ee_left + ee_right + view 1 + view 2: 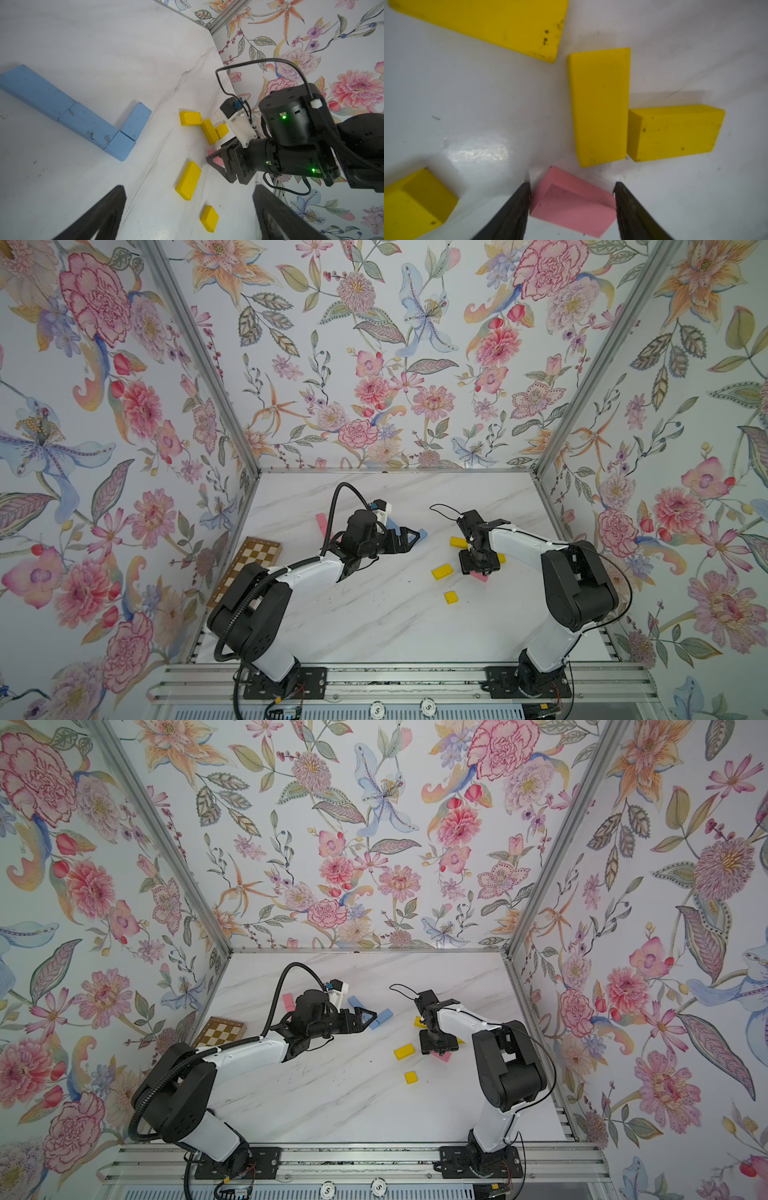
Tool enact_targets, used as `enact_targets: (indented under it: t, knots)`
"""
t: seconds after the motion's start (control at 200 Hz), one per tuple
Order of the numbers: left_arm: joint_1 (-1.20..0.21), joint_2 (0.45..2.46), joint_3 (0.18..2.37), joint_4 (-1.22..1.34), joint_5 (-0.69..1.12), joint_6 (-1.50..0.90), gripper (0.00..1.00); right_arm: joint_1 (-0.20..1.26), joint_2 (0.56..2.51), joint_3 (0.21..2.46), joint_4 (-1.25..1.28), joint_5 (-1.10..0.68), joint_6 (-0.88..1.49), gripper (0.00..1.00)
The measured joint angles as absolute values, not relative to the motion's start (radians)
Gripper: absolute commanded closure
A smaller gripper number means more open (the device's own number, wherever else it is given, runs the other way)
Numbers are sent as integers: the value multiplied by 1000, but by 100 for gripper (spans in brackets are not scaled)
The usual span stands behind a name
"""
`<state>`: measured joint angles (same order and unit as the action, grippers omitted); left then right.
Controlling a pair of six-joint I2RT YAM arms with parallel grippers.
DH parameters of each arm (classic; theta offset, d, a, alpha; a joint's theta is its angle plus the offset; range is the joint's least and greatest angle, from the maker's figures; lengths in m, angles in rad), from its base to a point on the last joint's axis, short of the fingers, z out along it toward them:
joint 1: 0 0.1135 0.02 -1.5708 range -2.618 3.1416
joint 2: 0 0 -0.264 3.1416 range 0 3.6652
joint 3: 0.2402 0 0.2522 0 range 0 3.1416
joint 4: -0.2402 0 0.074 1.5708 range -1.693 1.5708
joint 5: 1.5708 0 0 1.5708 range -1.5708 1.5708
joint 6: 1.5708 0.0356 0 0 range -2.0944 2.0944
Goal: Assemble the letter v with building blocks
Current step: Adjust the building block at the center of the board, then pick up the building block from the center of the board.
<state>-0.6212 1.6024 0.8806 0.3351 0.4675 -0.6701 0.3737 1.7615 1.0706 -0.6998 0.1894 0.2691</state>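
1. step in hand: shifting a piece. the right claw (572, 187) stands low over a pink block (571, 207) that lies flat on the white table (374, 626), with one fingertip against each side of it. i cannot tell whether it is pressing or only touching. the block is not lifted.
2. the letter so far, in the left wrist view: a blue row (87, 122) of three bricks set end to end makes one stroke. a short blue block (136, 121) touches the row's end at an angle and begins the other stroke. that second stroke looks much too short, so i judge the v about half built.
3. the left claw (365, 1018) hangs released, jaws wide, above the blue pieces and holding nothing.
4. loose stock: yellow blocks (442, 571) lie around the pink one, one of them just beside it. a second pink block (321, 522) lies beyond the left arm. the checkered board (249, 560) sits at the table's left edge and is no part of the job.
5. next move, as i judge it: clench firmly and shift the block only a little on the table, then let it go about a second later, still among the yellow blocks.
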Motion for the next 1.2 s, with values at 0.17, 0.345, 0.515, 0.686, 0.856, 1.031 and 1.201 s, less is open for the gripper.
enact_targets:
  t: [0.17,0.345,0.515,0.686,0.856,1.031,1.201]
  knots:
    - [-621,1602,881,334,467,-670,1,367,1745,1045,-675,123,294,41]
    - [-621,1602,881,334,468,-670,1,371,1734,1032,-668,10,340,35]
    - [-621,1600,881,334,467,-670,1,399,1720,1022,-669,-54,368,37]
    - [-621,1600,880,334,467,-670,1,405,1722,1021,-672,-19,384,48]
    - [-621,1599,880,335,467,-670,1,405,1728,1021,-678,24,408,68]
    - [-621,1599,879,334,467,-656,1,388,1729,1029,-680,33,451,77]
    - [-621,1599,894,276,457,-596,1,321,1740,1163,-708,-3,497,78]
